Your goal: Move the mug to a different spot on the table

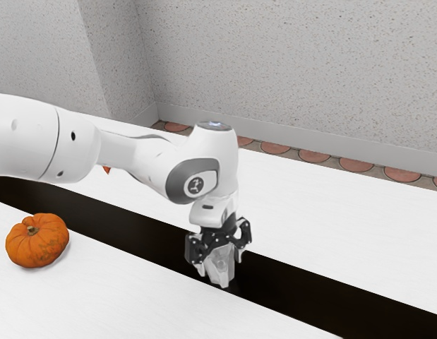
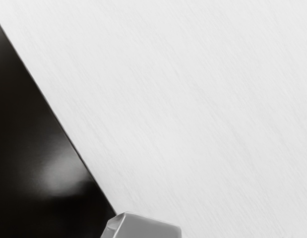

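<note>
1. Clamped from two sides, so far as the exterior view lets one judge, on a small pale grey mug (image 1: 222, 274) held in the black two-finger gripper (image 1: 219, 265), with the mug's lower part poking out below the fingertips.
2. Hanging straight beneath the hand, not off to any side; seen in the wrist view as a rounded grey edge close under the camera.
3. Poised over the glossy black strip (image 1: 310, 296) that divides the white table top (image 1: 331, 205), right by the strip's border with the white surface. Cannot tell whether lifted clear or just touching.
4. Roughly upright, judging by the exterior view, with the long axis in line with the fingers; no handle made out.
5. Probably mid-carry: next, a sideways shift onto the bare white surface just beside the gripper, then a straight descent and release.
6. No risk seen from the round orange pumpkin (image 1: 37, 240), well apart from the gripper toward the exterior view's left.
</note>
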